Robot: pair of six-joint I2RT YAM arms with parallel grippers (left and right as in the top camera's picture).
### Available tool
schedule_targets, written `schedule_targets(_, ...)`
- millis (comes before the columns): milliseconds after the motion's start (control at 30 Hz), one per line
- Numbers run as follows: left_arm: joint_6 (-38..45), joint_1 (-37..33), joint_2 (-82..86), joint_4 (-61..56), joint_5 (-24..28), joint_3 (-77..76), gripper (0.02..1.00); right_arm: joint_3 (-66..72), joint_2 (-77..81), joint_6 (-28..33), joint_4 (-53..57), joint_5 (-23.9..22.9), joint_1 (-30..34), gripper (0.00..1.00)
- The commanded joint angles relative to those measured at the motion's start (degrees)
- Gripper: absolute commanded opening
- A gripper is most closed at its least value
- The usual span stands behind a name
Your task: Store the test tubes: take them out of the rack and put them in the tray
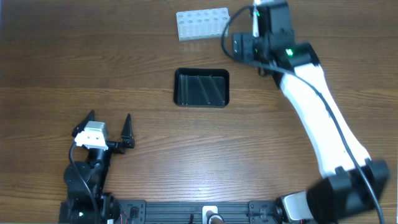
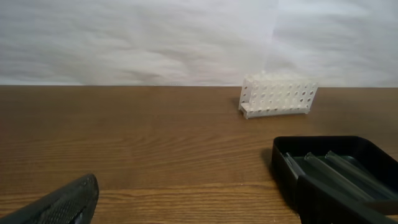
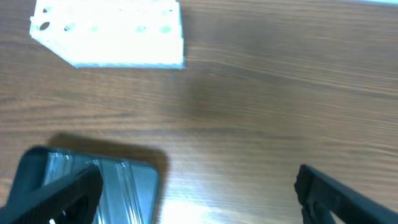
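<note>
Left gripper [image 1: 110,119] sits low near its base, fingers spread wide, empty. Right gripper [image 3: 199,177] is lifted over wood near the white rack [image 1: 203,23], fingers wide apart, holding nothing. Clear test tubes [image 1: 202,89] lie in the black tray [image 1: 176,88], mid brown wooden table [image 1: 62,56]. White wall [image 2: 124,37] behind.

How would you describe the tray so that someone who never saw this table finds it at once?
Start from the wooden table, at its middle. The tray lies there, on the robot's side of the white rack. It alone is black, shallow and rectangular, with clear test tubes lying flat inside.
</note>
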State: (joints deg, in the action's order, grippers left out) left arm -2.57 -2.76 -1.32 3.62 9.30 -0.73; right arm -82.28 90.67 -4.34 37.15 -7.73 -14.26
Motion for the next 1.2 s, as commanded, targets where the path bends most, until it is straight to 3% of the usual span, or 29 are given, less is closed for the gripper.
schedule_targets(33,0.66,-0.35,0.42,-0.15,0.92,0.39,1.0,10.32,-9.09,-0.39,-4.31,-2.67,2.43,0.991)
schedule_targets(367,0.66,-0.35,0.42,-0.15,0.92,0.39,1.0,35.65,-31.98,-3.52,-20.74,-2.4,4.5,0.991)
schedule_targets(600,0.66,-0.35,0.42,-0.15,0.9,0.39,1.0,49.31,-46.82,-2.23,-29.0,-2.67,4.59,0.993)
schedule_targets(1033,0.66,-0.35,0.42,-0.15,0.92,0.39,1.0,72.91,-73.02,-2.19,-38.21,-2.67,8.44,0.991)
schedule_targets(1200,0.66,-0.35,0.42,-0.15,0.92,0.39,1.0,76.89,-79.8,2.43,-36.81,0.55,10.69,0.991)
